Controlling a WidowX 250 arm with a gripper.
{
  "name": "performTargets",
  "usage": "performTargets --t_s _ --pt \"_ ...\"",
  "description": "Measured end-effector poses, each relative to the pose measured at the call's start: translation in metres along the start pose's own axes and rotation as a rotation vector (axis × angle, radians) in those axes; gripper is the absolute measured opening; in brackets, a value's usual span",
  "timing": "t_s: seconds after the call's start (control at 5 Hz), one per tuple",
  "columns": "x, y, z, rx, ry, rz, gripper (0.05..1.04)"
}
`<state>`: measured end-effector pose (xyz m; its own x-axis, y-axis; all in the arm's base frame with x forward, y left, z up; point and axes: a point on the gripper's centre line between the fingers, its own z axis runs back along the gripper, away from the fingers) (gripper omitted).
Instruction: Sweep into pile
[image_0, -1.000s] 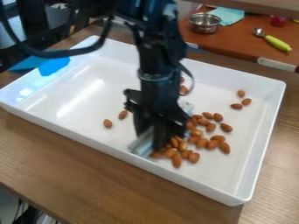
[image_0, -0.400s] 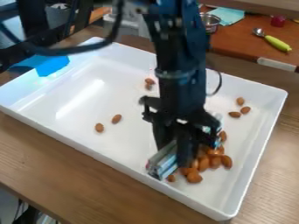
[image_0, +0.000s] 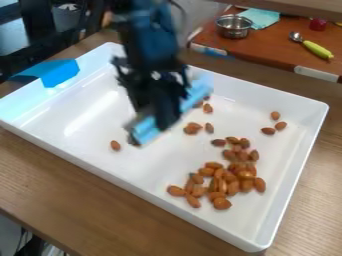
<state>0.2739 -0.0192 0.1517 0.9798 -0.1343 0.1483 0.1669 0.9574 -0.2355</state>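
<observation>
"Where's our stray almond (image_0: 115, 145)?"

"Left of our gripper (image_0: 159, 116), which is clamped on the sweeper (image_0: 146, 131). If we sweep too high, we could skip over it."

"And our pile (image_0: 230, 176), toward the tray's (image_0: 292, 172) right?"

"Hit too fast, it could scatter into those three outlying almonds (image_0: 268, 131)."

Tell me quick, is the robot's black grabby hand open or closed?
Black two-finger gripper: closed, holding a flat, pale blue bar over the white tray.
</observation>
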Motion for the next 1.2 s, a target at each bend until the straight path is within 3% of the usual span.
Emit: performTargets --t_s 0.2,0.6,1.2 --pt "0.005 0.046 0.019 0.009 -0.028 0.039 0.381" --pt "0.008 0.097 0.010 0.100 -0.047 0.002 0.381" --pt "0.019 0.105 -0.038 0.234 0.023 -0.010 0.381"
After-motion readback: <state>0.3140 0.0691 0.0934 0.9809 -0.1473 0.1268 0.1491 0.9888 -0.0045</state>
